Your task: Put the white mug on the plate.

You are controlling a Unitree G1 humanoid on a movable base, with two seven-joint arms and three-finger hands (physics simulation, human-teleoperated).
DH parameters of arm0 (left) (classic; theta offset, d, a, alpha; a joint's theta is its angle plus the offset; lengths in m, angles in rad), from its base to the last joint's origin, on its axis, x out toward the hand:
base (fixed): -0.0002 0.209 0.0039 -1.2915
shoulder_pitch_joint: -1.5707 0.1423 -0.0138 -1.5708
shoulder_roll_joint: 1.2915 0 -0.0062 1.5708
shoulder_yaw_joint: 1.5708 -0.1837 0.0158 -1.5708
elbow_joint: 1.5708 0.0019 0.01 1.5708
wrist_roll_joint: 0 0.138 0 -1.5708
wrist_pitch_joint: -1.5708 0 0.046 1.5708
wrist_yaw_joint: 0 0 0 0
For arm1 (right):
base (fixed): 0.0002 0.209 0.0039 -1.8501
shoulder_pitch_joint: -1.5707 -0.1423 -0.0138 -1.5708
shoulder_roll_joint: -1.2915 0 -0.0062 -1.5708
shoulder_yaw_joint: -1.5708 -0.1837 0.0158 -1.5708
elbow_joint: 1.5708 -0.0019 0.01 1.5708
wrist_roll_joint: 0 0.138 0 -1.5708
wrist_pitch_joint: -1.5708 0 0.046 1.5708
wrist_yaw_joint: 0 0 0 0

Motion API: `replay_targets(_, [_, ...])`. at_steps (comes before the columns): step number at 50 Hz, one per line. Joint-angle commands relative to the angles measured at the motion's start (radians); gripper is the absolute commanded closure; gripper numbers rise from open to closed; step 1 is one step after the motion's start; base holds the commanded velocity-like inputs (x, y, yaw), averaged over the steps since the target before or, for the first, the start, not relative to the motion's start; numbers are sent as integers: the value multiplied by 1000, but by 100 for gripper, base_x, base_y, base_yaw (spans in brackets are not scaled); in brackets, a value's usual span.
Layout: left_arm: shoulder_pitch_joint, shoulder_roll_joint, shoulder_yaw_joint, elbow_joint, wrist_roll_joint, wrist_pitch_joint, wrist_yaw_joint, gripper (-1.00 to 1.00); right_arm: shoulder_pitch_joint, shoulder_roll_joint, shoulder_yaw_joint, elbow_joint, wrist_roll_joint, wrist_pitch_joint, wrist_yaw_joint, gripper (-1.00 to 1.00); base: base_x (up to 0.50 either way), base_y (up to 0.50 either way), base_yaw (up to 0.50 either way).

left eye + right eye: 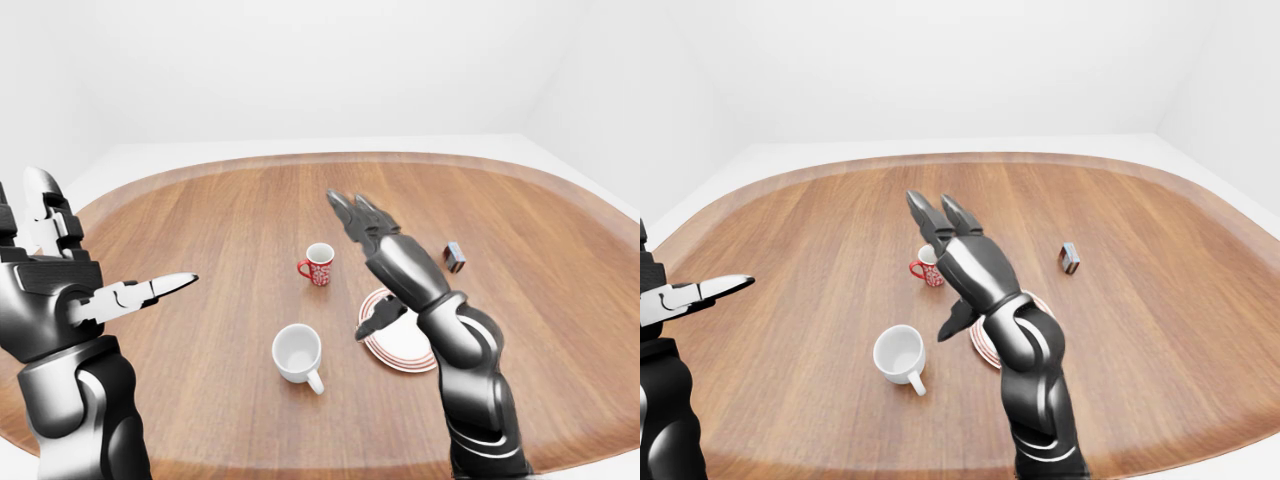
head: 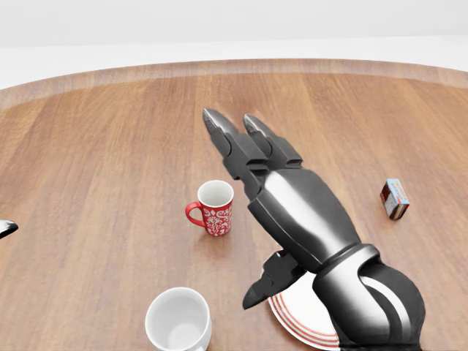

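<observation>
The white mug stands upright on the wooden table, handle toward the bottom right of the left-eye view. To its right lies the red-ringed white plate, partly hidden by my right arm. My right hand is raised above the table and open, its fingers stretched toward the top of the view and its thumb hanging over the plate's left rim. It touches nothing. Open and empty, my left hand is held up at the left, well away from the mug.
A red patterned mug stands above the white mug, just left of my right hand. A small box lies at the right. The table's curved far edge runs along the top.
</observation>
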Motion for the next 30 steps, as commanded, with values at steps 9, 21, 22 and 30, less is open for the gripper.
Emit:
replay_targets(9, [-13, -6, -10, 72, -9, 0, 5, -100, -224, 338, 275, 628, -844, 0, 124, -100, 0, 0, 0])
replay_targets(21, [-17, -3, -10, 74, -15, 0, 9, -100, -89, 362, 367, 657, -928, 0, 124, -100, 0, 0, 0])
replay_targets(22, [-16, -3, -10, 74, -14, 0, 9, -100, -83, 362, 371, 663, -930, 0, 124, -100, 0, 0, 0])
replay_targets(30, [-17, -3, -10, 76, -15, 0, 9, -100, -62, 362, 387, 758, -918, 0, 124, -100, 0, 0, 0])
